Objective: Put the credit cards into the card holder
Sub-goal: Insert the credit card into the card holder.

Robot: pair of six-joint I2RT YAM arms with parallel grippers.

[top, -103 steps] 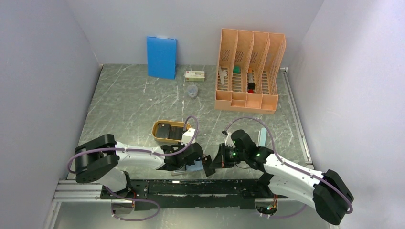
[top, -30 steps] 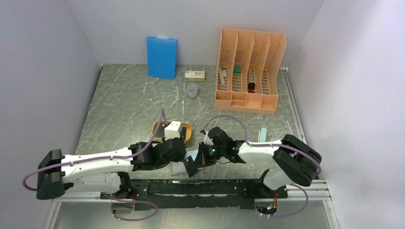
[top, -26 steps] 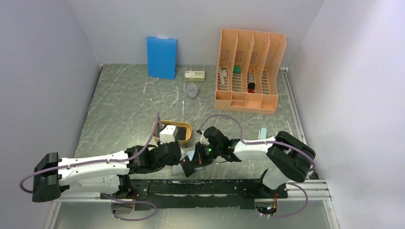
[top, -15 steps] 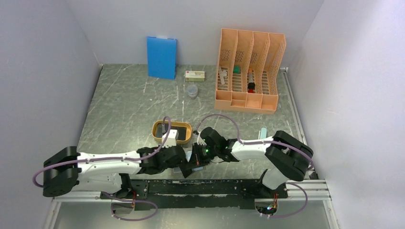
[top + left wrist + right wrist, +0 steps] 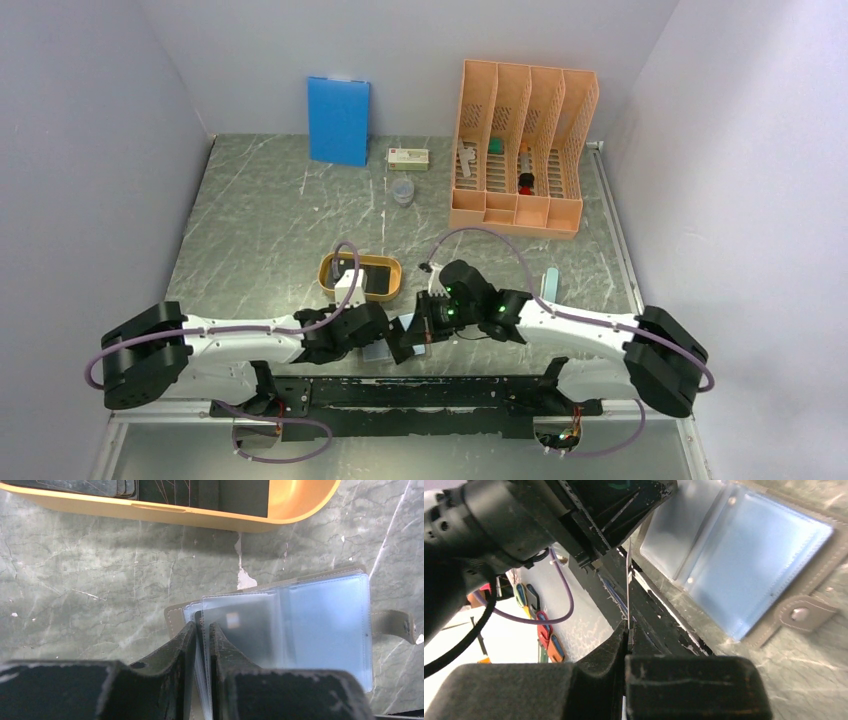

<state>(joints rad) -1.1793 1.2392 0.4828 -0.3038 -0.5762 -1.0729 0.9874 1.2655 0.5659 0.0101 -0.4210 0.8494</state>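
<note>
Right gripper pinches a credit card edge-on, just beside the open card holder, which lies flat between the arms. Left gripper is clamped on one clear sleeve. Risk: the thin card misses the pocket mouth or twists in the pads, and the left gripper's bulk crowds the approach. Spare cards lie in the orange tray beyond.

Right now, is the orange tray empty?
No, the left wrist view shows dark cards lying inside the orange tray.
</note>
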